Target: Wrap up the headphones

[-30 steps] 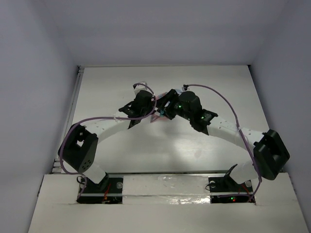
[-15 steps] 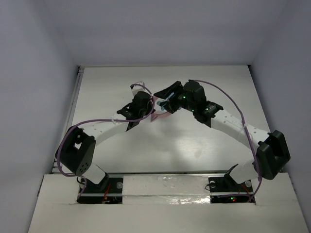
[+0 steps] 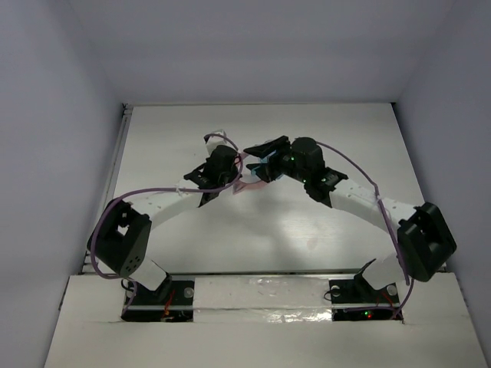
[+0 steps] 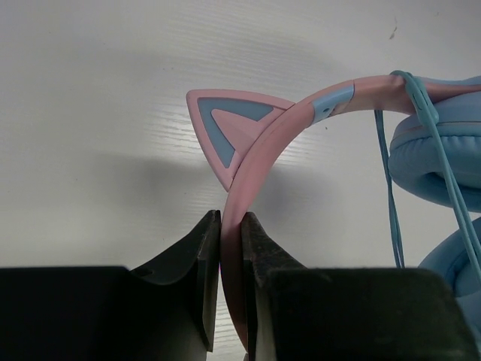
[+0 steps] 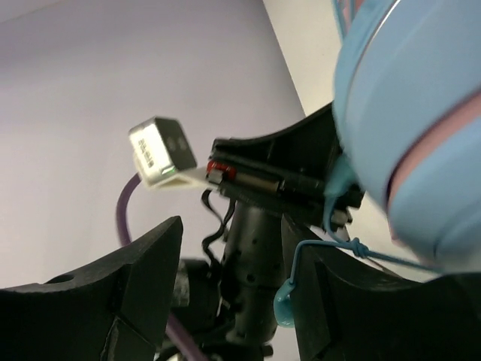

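I see smooth matt pink plastic on the headphones [image 4: 259, 147], soft padding on their cups [image 4: 440, 150], a finely grained tabletop [image 4: 113, 90], a matt black left pincer [image 4: 231, 226].

Robot lab, enclosed white table [image 3: 253, 238]

No legible text, brand, number or sign was found in any view. In the right wrist view, a small white module [image 5: 159, 150] mounted on the opposite arm carried a dark printed patch on its side face. The characters were too small and blurred to read.
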Tool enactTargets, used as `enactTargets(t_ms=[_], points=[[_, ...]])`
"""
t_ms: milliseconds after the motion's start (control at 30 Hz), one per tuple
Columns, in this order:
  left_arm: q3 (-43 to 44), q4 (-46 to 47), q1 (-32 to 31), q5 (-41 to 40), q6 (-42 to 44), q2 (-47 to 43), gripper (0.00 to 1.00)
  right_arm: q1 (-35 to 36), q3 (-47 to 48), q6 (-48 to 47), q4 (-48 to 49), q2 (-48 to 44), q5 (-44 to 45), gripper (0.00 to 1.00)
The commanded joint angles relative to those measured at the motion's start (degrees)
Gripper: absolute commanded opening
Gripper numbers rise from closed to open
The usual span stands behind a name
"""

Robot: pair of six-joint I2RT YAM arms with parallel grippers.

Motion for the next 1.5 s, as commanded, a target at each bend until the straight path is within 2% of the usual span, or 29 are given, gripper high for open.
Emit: enactTargets(t_ms=[0,33,67,133,200,233,267,300,367,433,533,600,633,700,767,867,933,1000,1067,1100,1133,1167,1200,1233,1300,1333,1400,1433,1467], points=[[0.7,4.0,-1.2,0.7,1.0,-3.0,0.00,-0.4,-1.2,-2.1,6.9,-7.3,0.6,0.61],[1.7,3.4,-1.2,0.7,1.7,-3.0,0.00,-0.4,0.8,-5.2,-2.0,-8.4,4.0,0.61],[2.1,3.3,-1.2,1.8,1.8,-2.8,0.00,-1.0,3.0,-10.8,-6.6,-6.9,3.5,0.61],[3.0,3.3,-1.2,3.2,2.1,-1.7,0.00,-3.5,8.8,-16.3,-14.4,-2.3,-3.3,0.62],[3.2,3.2,-1.2,5.0,2.4,0.0,0.00,-3.5,21.4,-26.9,-27.3,1.2,1.7,0.65],[3.1,3.2,-1.2,5.3,2.4,0.6,0.00,-3.5,27.0,-30.6,-39.4,3.1,3.7,0.66],[2.8,3.5,-1.2,6.0,2.3,0.9,0.00,-3.5,38.5,-37.1,-45.2,8.6,7.4,0.66],[2.6,3.8,-1.2,6.3,2.3,1.5,0.00,-3.5,42.5,-39.4,-50.4,10.7,9.1,0.64],[2.1,4.8,-1.2,6.6,2.0,1.8,0.00,-3.0,44.5,-43.5,-55.0,12.4,16.0,0.65],[2.5,5.3,-1.2,7.0,1.9,2.4,0.00,-3.0,46.0,-44.5,-60.8,14.3,15.5,0.67],[2.0,6.6,-1.2,7.3,2.0,2.8,0.00,-3.0,41.0,-42.9,-56.9,10.4,6.5,0.68],[1.3,7.5,-1.2,8.1,1.8,2.5,0.00,-2.2,41.1,-43.7,-58.7,9.1,8.3,0.66],[1.0,7.7,-1.8,8.2,1.8,2.5,0.00,-2.2,45.6,-44.7,-65.6,11.7,9.1,0.66],[0.6,8.1,-1.8,8.2,1.7,2.5,0.00,-2.2,48.8,-48.0,-71.0,14.7,12.0,0.66],[0.6,8.4,-2.9,7.6,1.6,3.1,0.00,-2.2,51.8,-48.6,-75.4,17.2,9.7,0.65],[1.2,9.1,-4.7,7.1,1.0,4.6,0.00,-1.5,57.3,-47.9,-76.1,18.4,8.6,0.65],[0.6,10.9,-5.3,5.8,0.3,5.0,0.00,-1.5,56.9,-48.0,-77.1,19.3,11.3,0.67],[0.3,12.6,-5.3,8.0,-1.2,5.4,0.00,-1.5,61.0,-49.1,-81.9,22.0,10.3,0.71],[0.4,14.4,-5.3,10.7,-2.5,5.7,0.00,-0.3,58.8,-46.7,-75.6,20.0,12.5,0.77],[1.1,14.4,-5.3,11.8,-2.6,6.2,0.00,-0.3,55.2,-46.2,-74.8,19.6,6.9,0.80],[1.5,13.7,-5.3,12.0,-2.7,6.0,0.00,-0.3,58.8,-47.3,-78.0,22.0,5.8,0.80],[1.0,14.1,-5.3,11.6,-2.7,5.5,0.00,2.3,62.3,-49.3,-85.1,23.6,12.2,0.81],[0.7,14.4,-5.3,11.3,-2.6,4.8,0.00,2.8,62.7,-49.4,-85.5,21.7,13.4,0.84],[0.5,13.6,-5.3,10.5,-2.4,3.6,0.00,2.8,56.7,-48.4,-83.0,19.4,11.4,0.84],[-0.2,14.6,-5.3,10.2,-2.5,2.1,0.00,2.8,52.8,-47.5,-81.7,16.4,11.3,0.83],[-0.7,15.8,-5.3,10.1,-3.3,1.4,0.00,2.8,53.1,-47.7,-83.3,17.0,11.3,0.83],[-0.6,15.6,-5.3,10.4,-3.7,0.7,0.00,2.8,61.1,-50.4,-88.0,19.5,11.9,0.83],[-0.8,15.8,-5.3,10.3,-4.0,0.3,0.00,3.4,60.8,-49.3,-86.3,14.6,12.0,0.83],[-1.1,15.8,-5.3,10.2,-4.0,-0.1,0.00,3.4,49.7,-46.2,-76.9,10.9,9.3,0.82]])
